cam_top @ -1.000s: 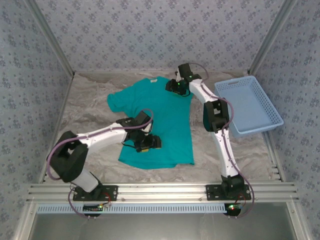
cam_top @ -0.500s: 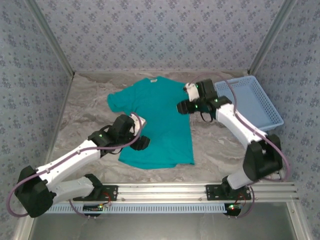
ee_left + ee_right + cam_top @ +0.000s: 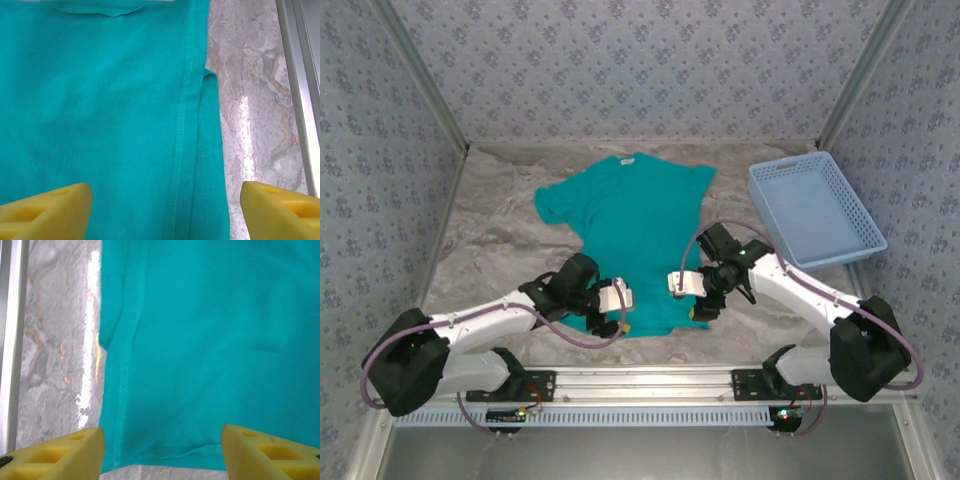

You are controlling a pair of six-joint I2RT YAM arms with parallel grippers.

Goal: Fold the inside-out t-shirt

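Hovering low over the near hem (image 3: 200,165) of the t-shirt (image 3: 630,215), your left hand (image 3: 616,300) and right hand (image 3: 681,285) are both spread wide and hold nothing, one toward each bottom corner, which looks like a setup for pinching both sides at once. It lies flat on the surface (image 3: 490,240), hem toward you and collar far, so carrying the hem away would halve it. Farther off, the basket (image 3: 815,210) sits apart at the right.

A robot test booth; patterned walls (image 3: 620,70), aluminium rail (image 3: 650,378), marbled tabletop (image 3: 490,230).
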